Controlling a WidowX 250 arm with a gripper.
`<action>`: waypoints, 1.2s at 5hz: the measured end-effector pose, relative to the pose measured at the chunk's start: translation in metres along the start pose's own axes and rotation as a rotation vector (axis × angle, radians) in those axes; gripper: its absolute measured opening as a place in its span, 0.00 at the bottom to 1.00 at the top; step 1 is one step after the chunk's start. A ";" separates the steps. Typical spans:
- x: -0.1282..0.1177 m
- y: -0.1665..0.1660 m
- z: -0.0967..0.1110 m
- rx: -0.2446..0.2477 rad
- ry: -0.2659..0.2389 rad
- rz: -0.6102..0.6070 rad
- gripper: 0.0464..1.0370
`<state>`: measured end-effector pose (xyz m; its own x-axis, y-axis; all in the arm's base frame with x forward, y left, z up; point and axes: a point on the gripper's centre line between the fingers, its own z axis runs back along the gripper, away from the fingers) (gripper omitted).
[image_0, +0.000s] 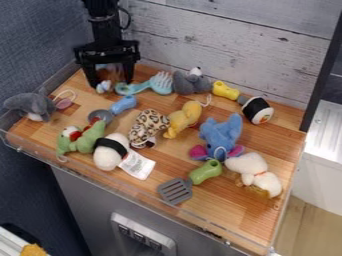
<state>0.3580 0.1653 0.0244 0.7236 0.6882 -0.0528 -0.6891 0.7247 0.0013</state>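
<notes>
- Black two-finger gripper (111, 82): seen above the far left part of the wooden work surface (177, 157), hung downward; its two fingers are spread apart, nothing seen gripped.
- Small blue-and-white object (103, 86): located low between the fingers, nearer the left one; contact cannot be determined.
- Turquoise plastic utensil with a pronged head (161, 83): laid just right of the gripper, handle end pointed left toward it.
- Grey plush toy with a white tuft (190, 83): placed at the far edge, beside the pronged head.
- Yellow plastic handle (226, 90): noted farther right, its grey neck directed at a black-and-white roll-shaped plush (258, 110).
- Grey plush animal with a white underside (32, 106): located at the left edge; a pink oval piece (63, 104) is seen just right of it.
- Grey ladle with a blue handle (123, 104): laid near side of the gripper.
- Green-and-red plush toy (87, 141) and white plush with a black band (110, 156): found side by side, near left; a white paper tag (137, 165) is seen beside the latter.
- Leopard-spotted plush (143, 127) and golden-yellow plush (182, 119): grouped mid-surface.
- Blue plush with magenta ears (220, 134), cream-white plush (255, 172), grey slotted turner with a green handle (205, 172): recorded near right.
</notes>
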 end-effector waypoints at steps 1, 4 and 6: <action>0.000 0.000 -0.009 0.000 0.007 0.157 0.96; 0.004 -0.001 -0.015 -0.005 -0.010 0.161 0.37; 0.004 0.000 -0.015 0.002 0.001 -0.074 0.13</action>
<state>0.3601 0.1672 0.0090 0.7724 0.6329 -0.0539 -0.6338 0.7735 -0.0008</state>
